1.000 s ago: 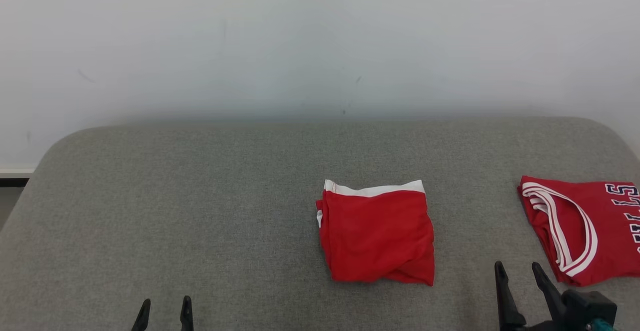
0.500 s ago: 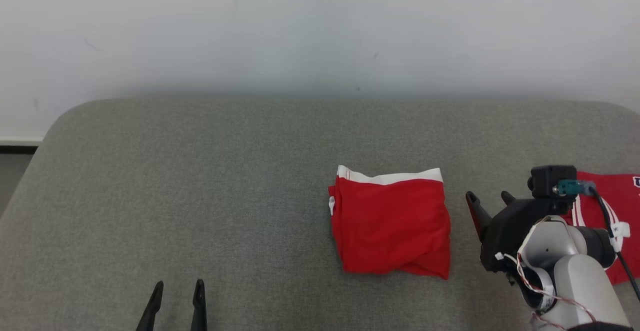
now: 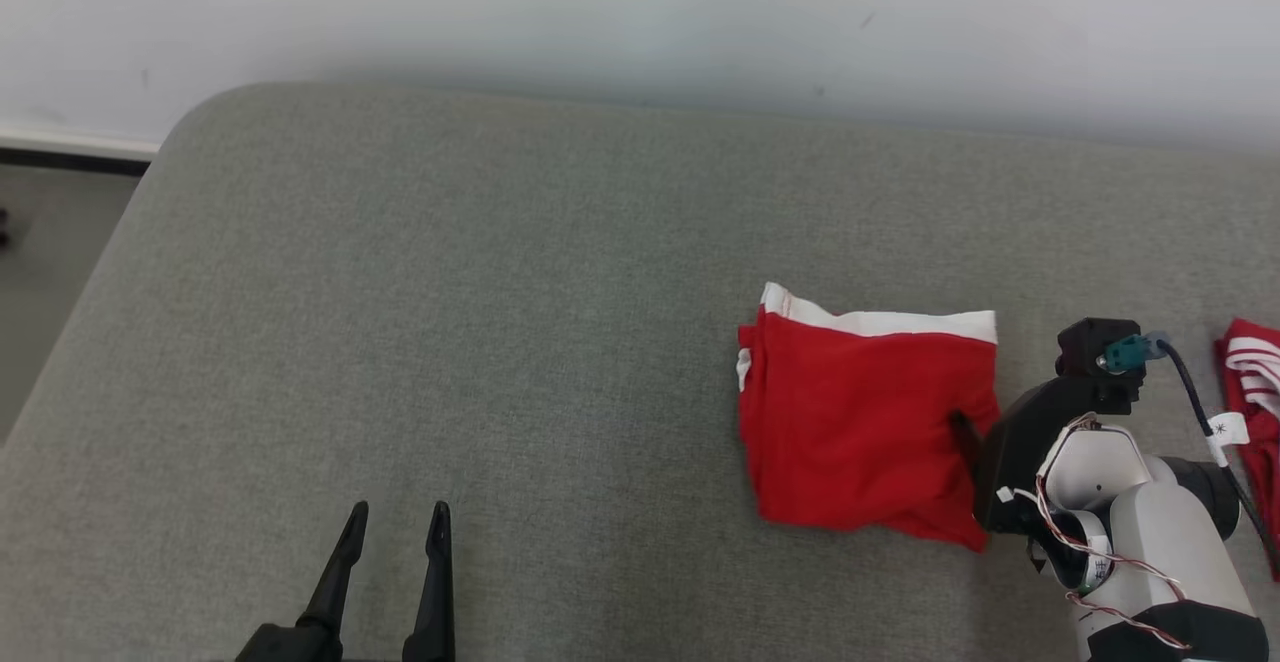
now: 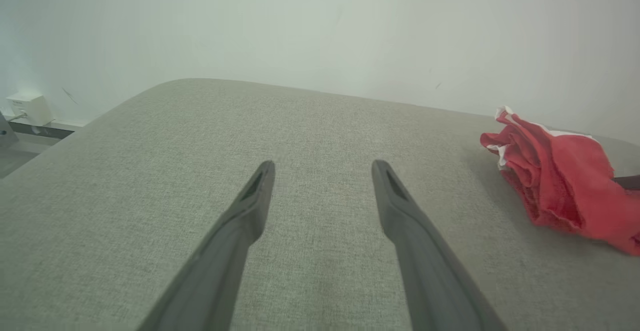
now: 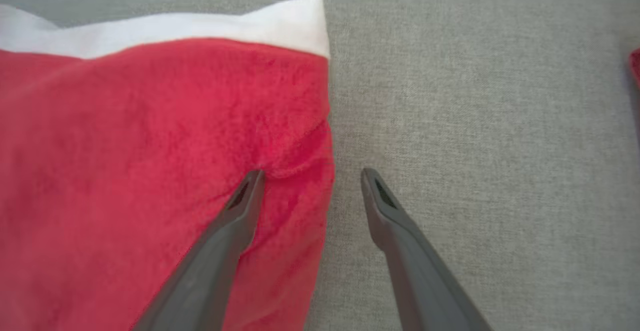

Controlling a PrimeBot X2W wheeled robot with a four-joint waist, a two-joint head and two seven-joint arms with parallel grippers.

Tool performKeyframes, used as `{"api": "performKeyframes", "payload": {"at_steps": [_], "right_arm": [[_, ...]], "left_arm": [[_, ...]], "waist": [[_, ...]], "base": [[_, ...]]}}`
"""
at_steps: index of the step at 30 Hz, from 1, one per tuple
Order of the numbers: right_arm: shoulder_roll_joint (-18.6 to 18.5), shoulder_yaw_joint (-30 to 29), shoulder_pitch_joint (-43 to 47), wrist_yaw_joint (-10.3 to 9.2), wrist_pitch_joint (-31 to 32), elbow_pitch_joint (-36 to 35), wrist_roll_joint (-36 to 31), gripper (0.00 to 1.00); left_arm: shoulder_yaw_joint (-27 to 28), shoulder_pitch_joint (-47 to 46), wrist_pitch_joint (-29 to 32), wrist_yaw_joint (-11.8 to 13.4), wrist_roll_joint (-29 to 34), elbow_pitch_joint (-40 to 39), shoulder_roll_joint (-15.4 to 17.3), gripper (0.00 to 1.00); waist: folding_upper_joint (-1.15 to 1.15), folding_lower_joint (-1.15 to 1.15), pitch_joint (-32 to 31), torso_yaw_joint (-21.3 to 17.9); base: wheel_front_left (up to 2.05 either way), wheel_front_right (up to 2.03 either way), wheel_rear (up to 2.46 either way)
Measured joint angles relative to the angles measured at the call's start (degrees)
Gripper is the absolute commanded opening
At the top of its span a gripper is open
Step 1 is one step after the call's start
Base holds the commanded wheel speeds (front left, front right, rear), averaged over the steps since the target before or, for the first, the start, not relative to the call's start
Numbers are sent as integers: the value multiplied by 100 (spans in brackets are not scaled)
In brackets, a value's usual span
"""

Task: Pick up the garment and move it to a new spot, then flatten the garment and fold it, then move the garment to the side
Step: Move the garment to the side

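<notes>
The garment [image 3: 860,422] is a folded red piece with a white band along its far edge, lying flat on the grey padded surface [image 3: 500,292]. My right gripper [image 3: 975,434] is open and straddles the garment's right edge. In the right wrist view one finger [image 5: 240,206] presses into the red garment [image 5: 150,146], while the other finger [image 5: 385,206] rests over bare grey fabric. My left gripper [image 3: 398,514] is open and empty near the front left, well apart from the garment [image 4: 555,181]. The left wrist view shows that gripper [image 4: 322,166] over bare padding.
A second red garment [image 3: 1250,372] with white stripes lies at the far right edge, just beyond my right arm. The padded surface rounds off at the left, with floor [image 3: 50,242] beyond it. A white wall stands behind, and a small white box [image 4: 30,108] sits at its base.
The head camera has tilted down and turned, shifting the whole picture. My right gripper came up from the lower right and reached the garment's right edge. The left gripper stayed open.
</notes>
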Motion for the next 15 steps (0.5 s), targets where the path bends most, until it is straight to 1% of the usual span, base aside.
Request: {"api": "performKeyframes", "payload": {"at_steps": [2,7,10,11,12,15], "right_arm": [[-1,-15,1,0,97,79,-81,100],[-14,-5,-36,0,291,258,210,100],[-31,71,-92,-1,413,287,99,100],[-41,108,-98,-8,421,277,74,43],[-47,162,-102,-10,408,252,11,0],[-37,397,-169,-9,432,145,-278,0]], "left_arm": [[-12,-14,0,1,-32,0,0,100],[-79,-104,0,9,-83,-1,0,100],[-170,-131,0,26,-124,-4,-1,100],[-196,-151,0,35,-132,-8,0,100],[-226,-181,0,52,-143,-15,0,100],[-265,-230,0,85,-154,-73,-2,100]], "waist": [[1,0,83,64],[0,0,233,164],[-1,-1,297,194],[-1,-1,317,204],[-1,-2,338,213],[-1,-1,398,217]], "base": [[0,0,0],[0,0,0],[0,0,0],[0,0,0],[0,0,0],[0,0,0]]}}
